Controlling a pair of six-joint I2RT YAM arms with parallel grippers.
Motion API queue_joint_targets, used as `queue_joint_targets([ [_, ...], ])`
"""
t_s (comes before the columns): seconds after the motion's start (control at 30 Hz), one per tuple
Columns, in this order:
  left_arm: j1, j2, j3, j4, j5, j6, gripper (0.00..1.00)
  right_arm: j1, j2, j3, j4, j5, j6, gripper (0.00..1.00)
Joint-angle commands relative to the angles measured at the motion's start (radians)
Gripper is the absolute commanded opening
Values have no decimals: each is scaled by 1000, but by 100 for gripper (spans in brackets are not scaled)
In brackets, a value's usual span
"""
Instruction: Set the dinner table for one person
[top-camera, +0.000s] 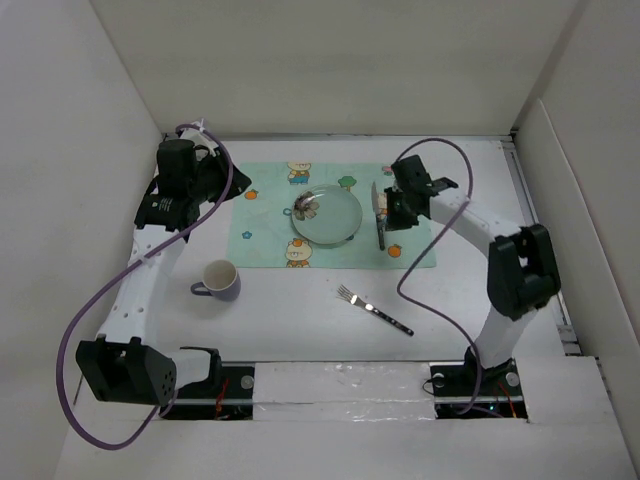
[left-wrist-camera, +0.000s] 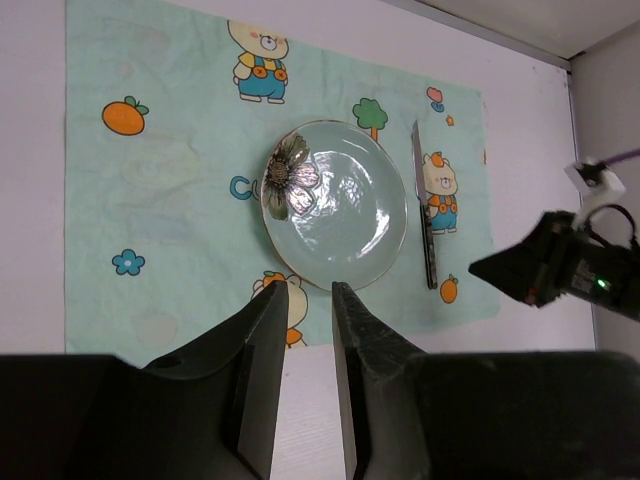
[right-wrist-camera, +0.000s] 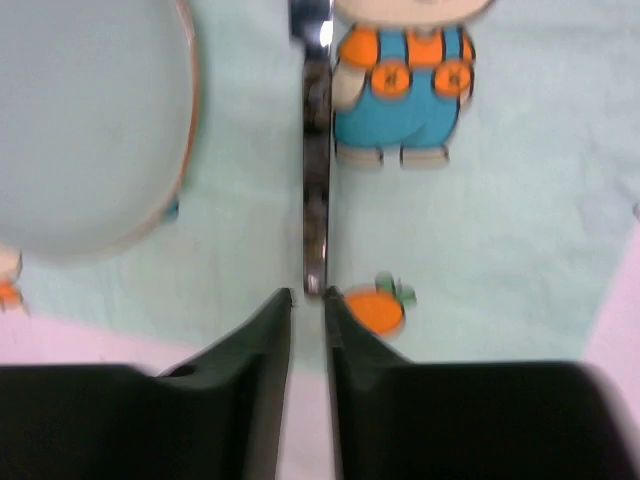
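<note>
Right wrist view: right gripper (right-wrist-camera: 307, 298) slightly parted, seemingly empty; knife (right-wrist-camera: 316, 200) just beyond its fingertips, set beside plate (right-wrist-camera: 90, 130) as cutlery belongs.

1. We see a left arm (top-camera: 140, 285) and a right arm (top-camera: 468, 213) built of white tubular links.
2. Blocky black joint housings (top-camera: 520, 268) sit between the links.
3. A purple cable (top-camera: 62, 350) loops loosely along each arm.
4. We note small dark dots along the left arm's white link.
5. The left gripper (left-wrist-camera: 310, 288) and the right gripper (right-wrist-camera: 306, 296) have matte black, wedge-shaped fingers.
6. A tiny green light (left-wrist-camera: 600, 284) glows on the right arm's black wrist.
</note>
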Motion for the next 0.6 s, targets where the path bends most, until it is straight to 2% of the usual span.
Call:
queue_joint_targets([
  [0.0,-3,-6,11,38,9,2,22,42,-246,-137,-11,-43,-6,14],
  [0.07,-3,-1,12,36,9,0,22,114,-335,-290,-17,-106,-3,0],
  [0.1,-3,-1,14,36,12,-2,22,148,-415,-339,-20,-123,18,0],
  [0.2,-3,5,21,50,29,-15,22,311,-504,-481,-78,-105,95,0],
  [0.33,-3,33,50,58,37,-23,22,446,-564,-553,-115,-81,190,58],
  [0.43,-3,46,78,52,24,-17,22,472,-525,-555,-123,-35,245,66],
  [0.57,-3,50,87,45,23,-14,22,481,-480,-518,-150,82,269,68],
])
